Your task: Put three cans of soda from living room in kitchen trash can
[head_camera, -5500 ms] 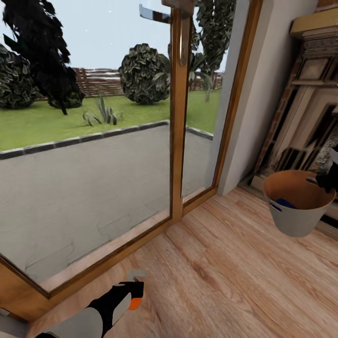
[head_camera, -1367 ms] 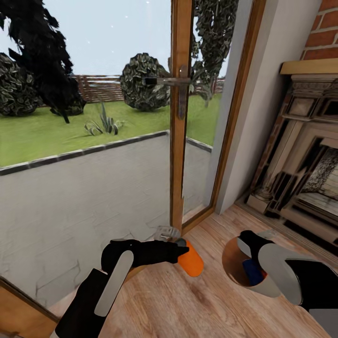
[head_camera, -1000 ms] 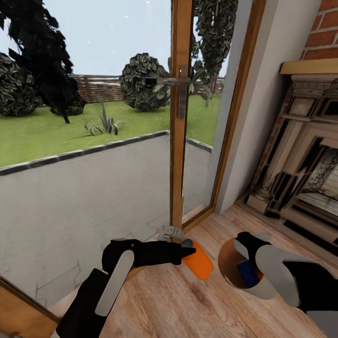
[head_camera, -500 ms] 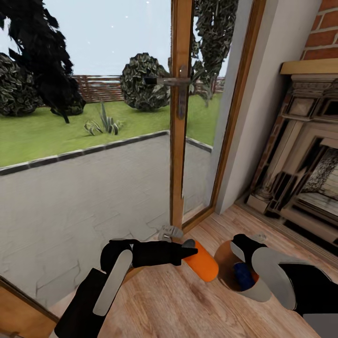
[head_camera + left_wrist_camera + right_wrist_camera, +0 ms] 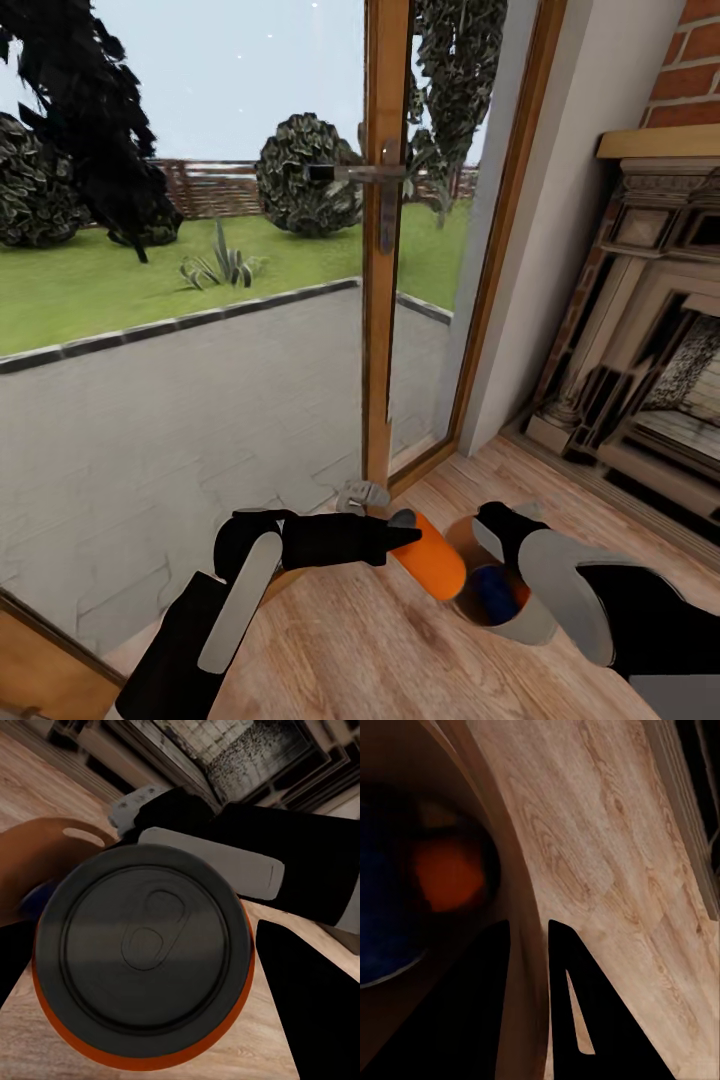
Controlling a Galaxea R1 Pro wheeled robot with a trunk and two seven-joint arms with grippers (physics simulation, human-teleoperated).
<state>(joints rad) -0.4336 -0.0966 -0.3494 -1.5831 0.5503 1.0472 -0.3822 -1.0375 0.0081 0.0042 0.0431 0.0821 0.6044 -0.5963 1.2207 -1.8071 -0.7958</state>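
Left tool (image 5: 398,541) is clamped on the small orange soda can (image 5: 430,556), grey top toward the wrist camera, its long axis slanting down toward the grey tapered bin with wood-toned inside (image 5: 520,625). Right tool (image 5: 497,519) pinches the bin's rim, holding it above the plank floor (image 5: 380,650) just beside the can. A dark blue can (image 5: 492,593) lies inside. The orange can's far end nearly reaches the bin's mouth.

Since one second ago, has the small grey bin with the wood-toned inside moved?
Yes. The small grey bin with the wood-toned inside, held by the right gripper, has shifted left, away from the stone fireplace, toward the orange soda can.
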